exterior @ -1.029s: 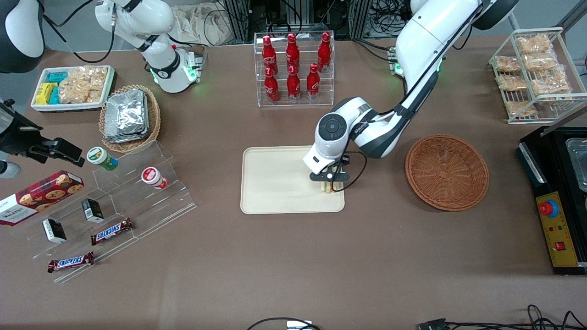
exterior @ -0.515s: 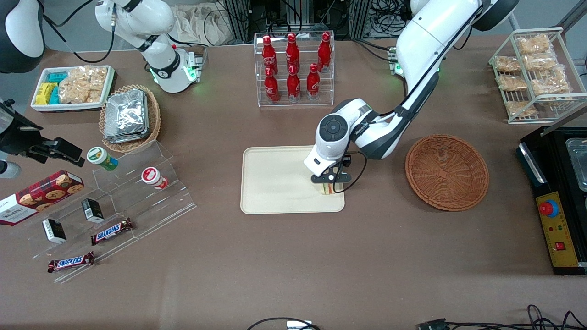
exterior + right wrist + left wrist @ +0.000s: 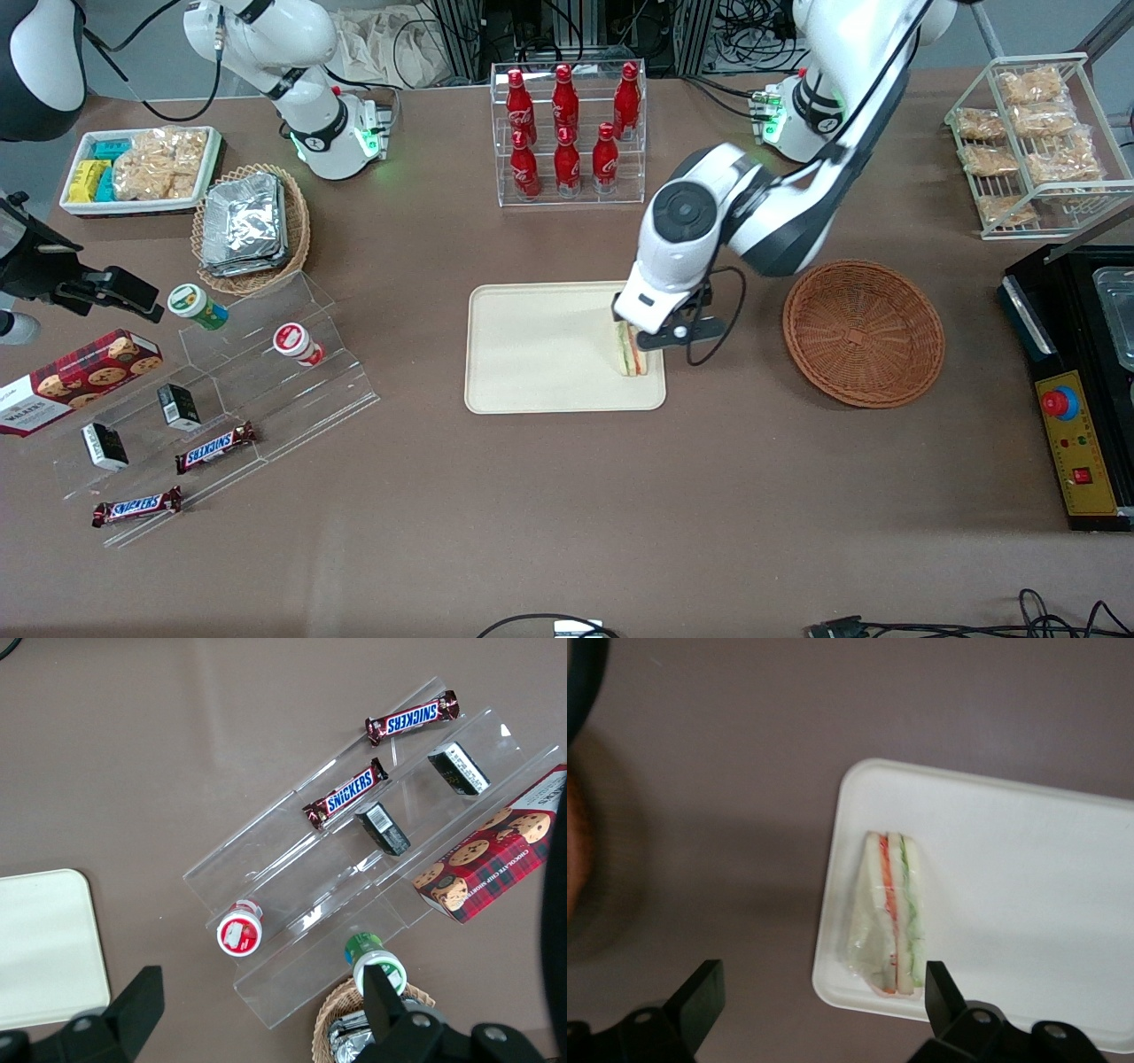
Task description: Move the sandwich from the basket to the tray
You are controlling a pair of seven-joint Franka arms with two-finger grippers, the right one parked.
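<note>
Tray (image 3: 540, 354): large cream-beige rectangle, rounded corners, low rim; bears one item near its corner toward the basket.
Basket (image 3: 864, 332): round reddish-brown wicker, shallow, nothing in it, beside the tray toward the working arm's end.
Gripper (image 3: 660, 330): above the tray's edge, over the sandwich, fingers (image 3: 700, 997) spread wide, gripping nothing.
Sandwich (image 3: 890, 908): clear-wrapped triangular wedge, white bread, red-orange and green filling stripes; resting on the tray.
</note>
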